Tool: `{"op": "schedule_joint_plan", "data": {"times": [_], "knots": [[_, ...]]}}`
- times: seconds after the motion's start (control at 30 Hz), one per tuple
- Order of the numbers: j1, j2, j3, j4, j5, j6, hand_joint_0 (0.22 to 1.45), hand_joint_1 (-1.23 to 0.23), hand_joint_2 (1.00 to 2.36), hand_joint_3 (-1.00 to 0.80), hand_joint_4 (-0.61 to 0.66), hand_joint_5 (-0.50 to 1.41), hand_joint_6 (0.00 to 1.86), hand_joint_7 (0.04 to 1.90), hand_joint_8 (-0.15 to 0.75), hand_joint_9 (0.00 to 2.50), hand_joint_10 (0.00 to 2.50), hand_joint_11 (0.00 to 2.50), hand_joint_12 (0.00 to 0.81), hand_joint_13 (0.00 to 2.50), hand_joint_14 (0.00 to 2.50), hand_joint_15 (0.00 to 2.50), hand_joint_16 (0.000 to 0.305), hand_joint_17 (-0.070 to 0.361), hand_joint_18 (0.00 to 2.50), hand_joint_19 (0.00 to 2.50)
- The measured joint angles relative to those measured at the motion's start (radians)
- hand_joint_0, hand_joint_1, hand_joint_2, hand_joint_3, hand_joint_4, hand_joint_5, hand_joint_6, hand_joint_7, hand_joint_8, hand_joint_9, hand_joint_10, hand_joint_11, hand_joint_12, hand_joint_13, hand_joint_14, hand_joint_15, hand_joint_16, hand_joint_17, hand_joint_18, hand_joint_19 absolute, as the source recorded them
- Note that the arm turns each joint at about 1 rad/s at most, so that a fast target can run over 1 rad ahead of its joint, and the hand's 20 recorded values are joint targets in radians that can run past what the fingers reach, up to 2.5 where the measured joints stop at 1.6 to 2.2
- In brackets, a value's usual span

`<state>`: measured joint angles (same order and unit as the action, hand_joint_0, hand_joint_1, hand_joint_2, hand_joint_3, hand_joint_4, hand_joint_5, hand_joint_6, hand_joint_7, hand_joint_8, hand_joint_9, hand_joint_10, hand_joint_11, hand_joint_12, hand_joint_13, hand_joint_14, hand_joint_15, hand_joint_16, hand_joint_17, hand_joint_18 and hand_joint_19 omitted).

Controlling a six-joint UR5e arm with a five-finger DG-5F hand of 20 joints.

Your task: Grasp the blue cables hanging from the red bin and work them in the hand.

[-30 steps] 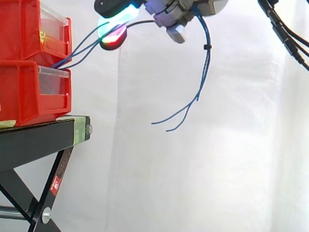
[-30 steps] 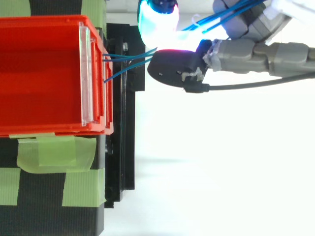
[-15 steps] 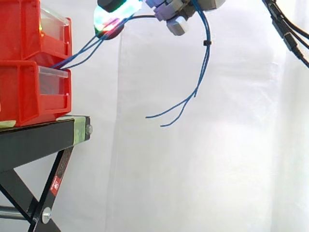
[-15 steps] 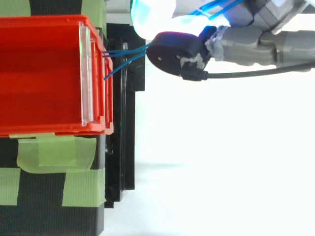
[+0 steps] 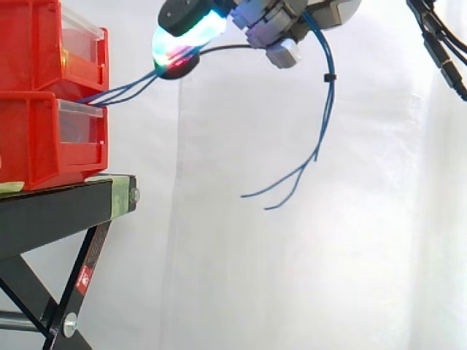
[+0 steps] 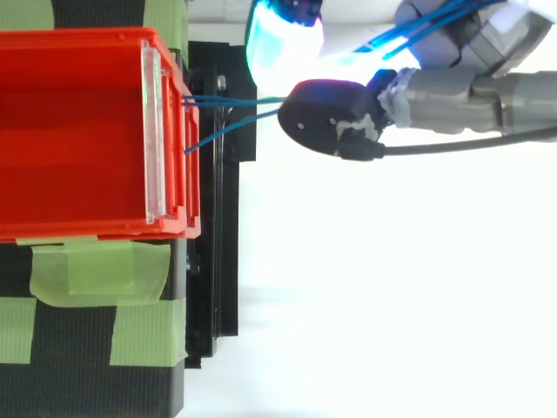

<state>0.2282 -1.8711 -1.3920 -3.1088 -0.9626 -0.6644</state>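
Side view: robot hand (image 5: 271,28) seemingly pinches blue cables (image 5: 330,87) strung leftward to red bin (image 5: 36,138), ends dangling below.

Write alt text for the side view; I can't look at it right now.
The robot hand, at the top, grips the blue cables: they rise from the stacked red bins to its glowing fingertips, and their loose ends dangle past the hand. The bins sit on a black stand before a white curtain.
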Motion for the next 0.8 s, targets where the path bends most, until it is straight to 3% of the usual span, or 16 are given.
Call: {"op": "schedule_joint_plan", "data": {"times": [0.2,0.47,0.8], "knots": [[-0.001,0.0,-0.001,-0.046,-0.002,-0.072,1.04,-0.69,1.02,-0.18,0.27,0.26,0.01,1.35,0.519,1.74,2.5,2.5,0.771,2.09,2.5,2.01,0.244,0.183,2.5,0.76],[-0.008,0.0,0.0,-0.039,-0.004,-0.162,1.01,-0.69,1.02,-0.22,0.28,0.27,0.01,1.35,0.519,1.74,2.5,2.5,0.771,2.09,2.5,2.01,0.244,0.183,2.5,0.76],[-0.01,0.0,0.0,-0.025,-0.005,-0.192,0.97,-0.67,1.02,-0.3,0.28,0.26,0.01,1.36,0.519,1.74,2.5,2.5,0.771,2.09,2.5,2.01,0.244,0.183,2.5,0.76]]}}
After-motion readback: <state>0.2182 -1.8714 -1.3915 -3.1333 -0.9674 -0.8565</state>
